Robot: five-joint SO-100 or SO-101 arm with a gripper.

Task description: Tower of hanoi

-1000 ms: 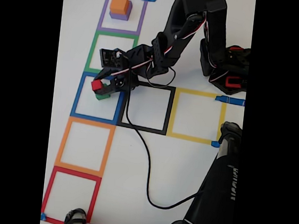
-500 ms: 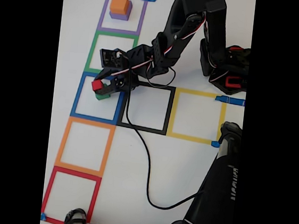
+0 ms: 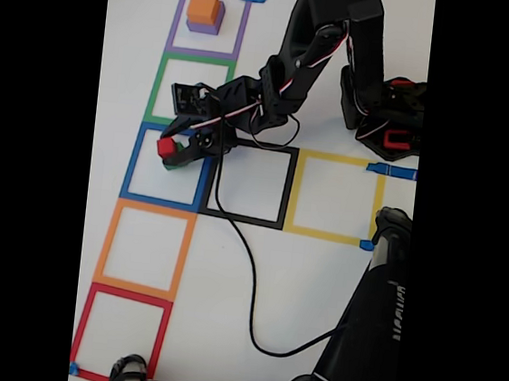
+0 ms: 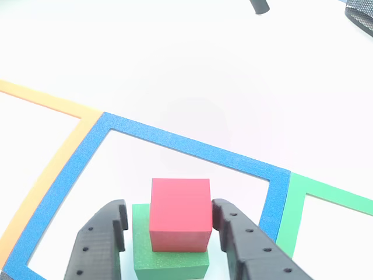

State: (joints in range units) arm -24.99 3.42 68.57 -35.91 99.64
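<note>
Where blue square frames it, matte red cube [image 4: 180, 213] tops green cube [image 4: 169, 256]; hand [image 4: 169, 230] apart, straddling.

In the fixed view the hand [image 3: 173, 149] hides most of the green cube [image 3: 175, 163]; the other view's bottom edge crops it.

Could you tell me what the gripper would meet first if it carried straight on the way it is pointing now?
Most likely the red cube, which sits between the gripper's open fingers on top of the green cube inside the blue tape square. Just below it comes the green cube, though depth is hard to judge.
</note>
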